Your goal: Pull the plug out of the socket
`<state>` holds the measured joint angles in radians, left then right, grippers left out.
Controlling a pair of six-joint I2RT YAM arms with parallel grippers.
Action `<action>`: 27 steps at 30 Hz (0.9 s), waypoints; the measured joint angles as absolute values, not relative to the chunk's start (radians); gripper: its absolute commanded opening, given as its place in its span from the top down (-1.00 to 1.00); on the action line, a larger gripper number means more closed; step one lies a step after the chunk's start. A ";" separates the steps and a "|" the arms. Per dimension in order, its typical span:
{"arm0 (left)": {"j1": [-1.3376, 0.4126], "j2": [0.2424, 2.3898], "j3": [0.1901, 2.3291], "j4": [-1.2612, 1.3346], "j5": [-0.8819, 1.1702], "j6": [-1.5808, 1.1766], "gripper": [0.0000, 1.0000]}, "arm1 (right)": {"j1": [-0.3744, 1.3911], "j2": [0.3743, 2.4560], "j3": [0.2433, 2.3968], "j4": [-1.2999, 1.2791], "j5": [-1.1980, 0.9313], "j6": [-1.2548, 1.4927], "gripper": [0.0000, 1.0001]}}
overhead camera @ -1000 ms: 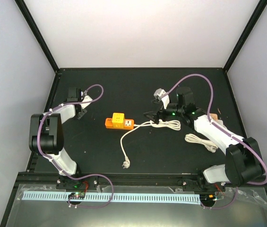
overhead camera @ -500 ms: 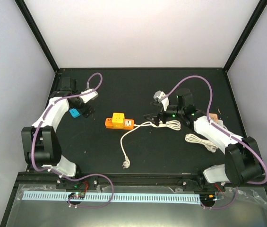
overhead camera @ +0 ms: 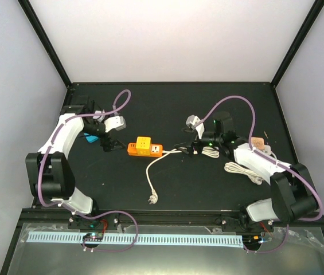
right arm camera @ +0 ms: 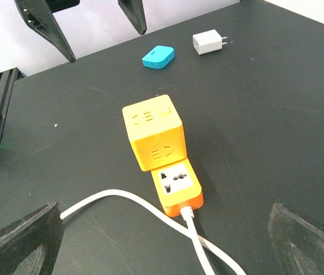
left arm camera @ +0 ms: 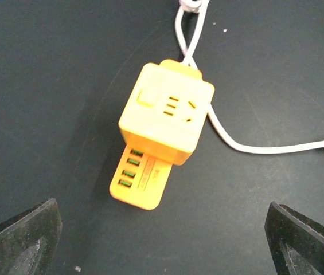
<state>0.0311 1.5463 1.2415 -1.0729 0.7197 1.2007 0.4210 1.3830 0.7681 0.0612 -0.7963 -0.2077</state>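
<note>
Two hands are held spread wide and empty, one at each end of the orange socket strip (overhead camera: 155,151). It lies near the middle of the worktop (overhead camera: 167,103), with the yellow cube plug (overhead camera: 143,144) seated on its left half. The left hand (overhead camera: 109,143) is placed just beside the cube end, the right hand (overhead camera: 186,148) near the end where the white cable (overhead camera: 149,172) leaves. The reaching step is judged to be in hand, as nothing is gripped yet. Next, the strip would need to be pinned by one hand and the cube closed on by the other, then drawn straight out of its seat. Open room is found above and beyond the strip, and all worktop edges are well apart from it. The blue item (overhead camera: 90,137) and the coiled cord (overhead camera: 243,171) are to be avoided as snags
</note>
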 measured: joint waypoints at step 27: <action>-0.202 1.703 1.241 -0.924 0.667 1.281 -0.87 | 0.625 1.757 0.869 0.218 -0.580 -0.318 -1.00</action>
<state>-0.2016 1.7027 1.2411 -0.9241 0.6666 1.2812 0.6247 1.7569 0.8692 0.2180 -0.5800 -0.3180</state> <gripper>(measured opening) 0.952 0.999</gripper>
